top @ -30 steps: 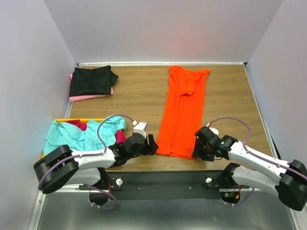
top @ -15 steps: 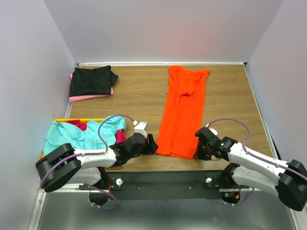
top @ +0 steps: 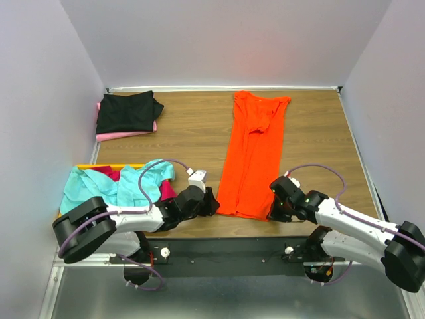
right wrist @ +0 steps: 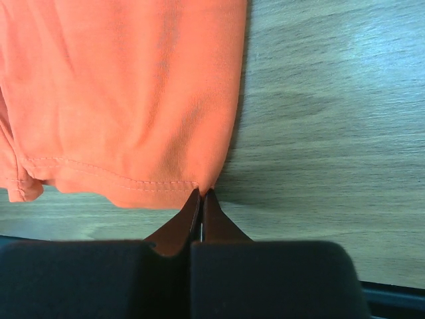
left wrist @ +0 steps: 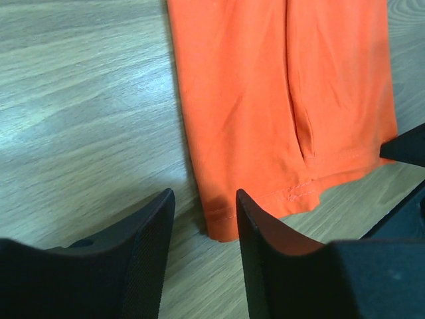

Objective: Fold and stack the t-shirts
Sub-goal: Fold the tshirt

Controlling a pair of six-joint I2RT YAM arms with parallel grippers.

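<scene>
Worktop [top: 192, 133]: wood-grain surface; carries the shirts, a tray and both arms' working ends.
Orange shirt [top: 254, 156]: lies flat as a long narrow strip at centre-right of the worktop. It runs from the far edge towards the arm bases. The far end is bunched and creased; the near end is the stitched hem.
Left arm [top: 133, 216]: stretched low across the near edge, reaching right to the near left corner of the orange shirt.
Left jaws: open. In the left wrist view the two dark fingers [left wrist: 143, 246] stand apart, with the left hem corner lying on the worktop in the gap between them. No cloth is held.
Right arm [top: 352, 222]: stretched low from the right, reaching left to the near right corner of the orange shirt.
Right jaws: closed. In the right wrist view the fingertips [right wrist: 189, 209] meet on the very corner of the hem, and the cloth narrows down into the seam between them.
Black shirt [top: 127, 111]: folded, at the far left corner of the worktop, on top of the pink shirt.
Pink shirt [top: 116, 135]: folded, under the black shirt; only its near and left edges show.
Tray [top: 99, 166]: yellow, at the near left of the worktop; only part of its rim shows.
Teal shirt [top: 113, 186]: crumpled, heaped on the tray.
Magenta shirt [top: 109, 174]: crumpled, mostly under the teal shirt.
</scene>
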